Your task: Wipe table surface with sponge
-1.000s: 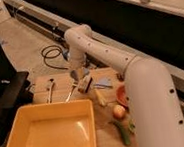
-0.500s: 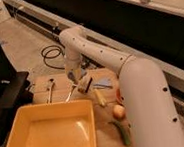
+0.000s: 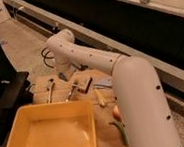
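The light brown wooden table surface fills the lower middle of the camera view. The sponge, a small dull block, lies on it toward the far edge. My arm reaches from the lower right up and over to the left, then bends down. My gripper hangs at the table's far edge, just left of the sponge and apart from it. It holds nothing that I can see.
A big yellow tub takes the near left of the table. Two metal utensils lie behind it. A flat pale-blue piece, a small stick, an orange fruit and a green item lie beside my arm.
The arm's elbow has swung left and back, and the gripper has moved left, away from above the sponge. The sponge has not moved.
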Available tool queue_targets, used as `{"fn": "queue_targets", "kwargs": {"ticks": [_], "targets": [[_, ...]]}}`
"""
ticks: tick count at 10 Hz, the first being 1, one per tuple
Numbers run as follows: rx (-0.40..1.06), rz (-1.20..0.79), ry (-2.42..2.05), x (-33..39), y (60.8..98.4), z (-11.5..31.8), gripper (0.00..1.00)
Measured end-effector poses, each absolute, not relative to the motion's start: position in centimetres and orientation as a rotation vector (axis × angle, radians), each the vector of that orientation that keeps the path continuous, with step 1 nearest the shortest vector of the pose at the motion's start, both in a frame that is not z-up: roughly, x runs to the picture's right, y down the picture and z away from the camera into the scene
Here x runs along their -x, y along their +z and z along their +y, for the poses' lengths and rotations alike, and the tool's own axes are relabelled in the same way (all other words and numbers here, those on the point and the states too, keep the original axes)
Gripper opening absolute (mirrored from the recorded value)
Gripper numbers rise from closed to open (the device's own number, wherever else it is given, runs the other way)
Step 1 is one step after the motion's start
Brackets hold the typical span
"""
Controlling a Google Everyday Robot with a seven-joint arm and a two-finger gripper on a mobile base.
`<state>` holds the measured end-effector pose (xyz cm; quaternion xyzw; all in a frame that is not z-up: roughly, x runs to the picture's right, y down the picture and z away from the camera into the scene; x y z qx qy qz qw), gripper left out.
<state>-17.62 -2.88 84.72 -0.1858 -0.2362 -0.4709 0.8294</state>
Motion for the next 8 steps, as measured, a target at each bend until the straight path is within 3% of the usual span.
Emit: {"fn": "queue_targets", "kwargs": {"ticks": [4,8], "targets": [[0.372,-0.607,-1.125,23.4,87.6,-0.9,0.00],[0.424,-0.663,-1.129,23.7,89.3,0.9,0.00]]}}
